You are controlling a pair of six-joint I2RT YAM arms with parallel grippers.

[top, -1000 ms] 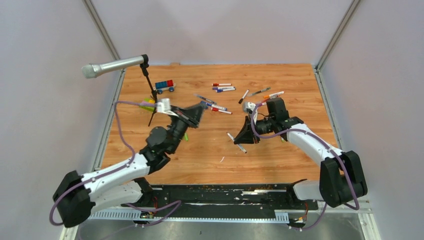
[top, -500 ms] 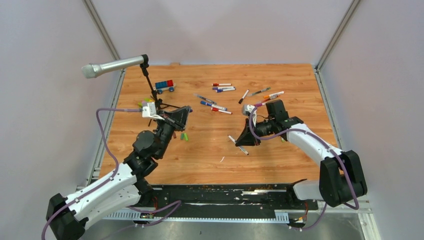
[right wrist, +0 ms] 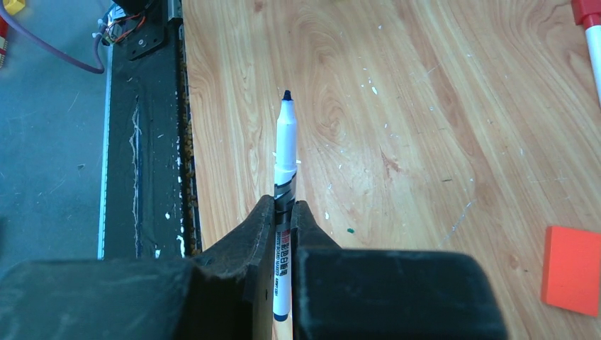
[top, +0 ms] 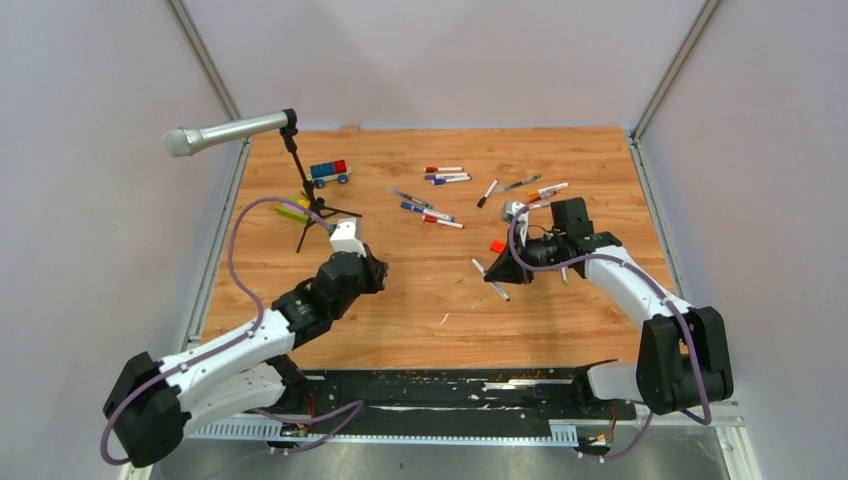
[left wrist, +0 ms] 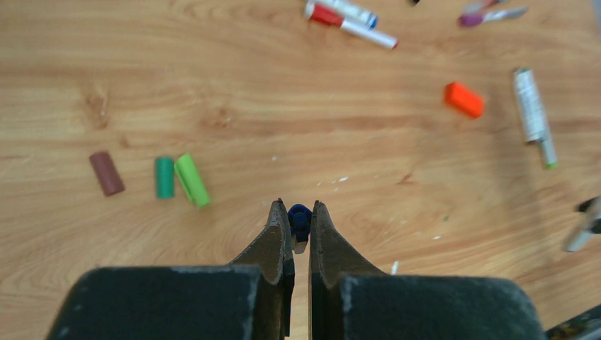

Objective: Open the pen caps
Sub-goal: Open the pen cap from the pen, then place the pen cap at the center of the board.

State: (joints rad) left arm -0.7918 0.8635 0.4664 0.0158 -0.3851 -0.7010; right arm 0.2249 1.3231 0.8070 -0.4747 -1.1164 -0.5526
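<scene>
Blue plastic is showing at both grippers. The left gripper (left wrist: 299, 210) is pinching a blue cap (left wrist: 300, 218) between its fingertips, over the wooden tabletop (left wrist: 354, 142) left of centre. The right gripper (right wrist: 284, 205) is clamping the blue pen (right wrist: 285, 152) by its white barrel, right of centre. That pen is sitting opened, with cap and barrel well apart. Its long axis is running diagonally, far-left to near-right in the overhead view. The dark nib is sticking out beyond the fingertips and seems to be pointing left, toward the other arm.

Judging by the table, the job is standing partly done. A brown cap (left wrist: 106, 173) and a green cap (left wrist: 164, 177) are lying loose near the left gripper, and a grey pen (left wrist: 533, 106) with a bare green tip is lying beside the orange block (left wrist: 464, 99). Toward the far edge a scatter of pens (top: 440, 178) is waiting, seemingly capped, and the red pen (left wrist: 340, 20) is plainly so.
</scene>
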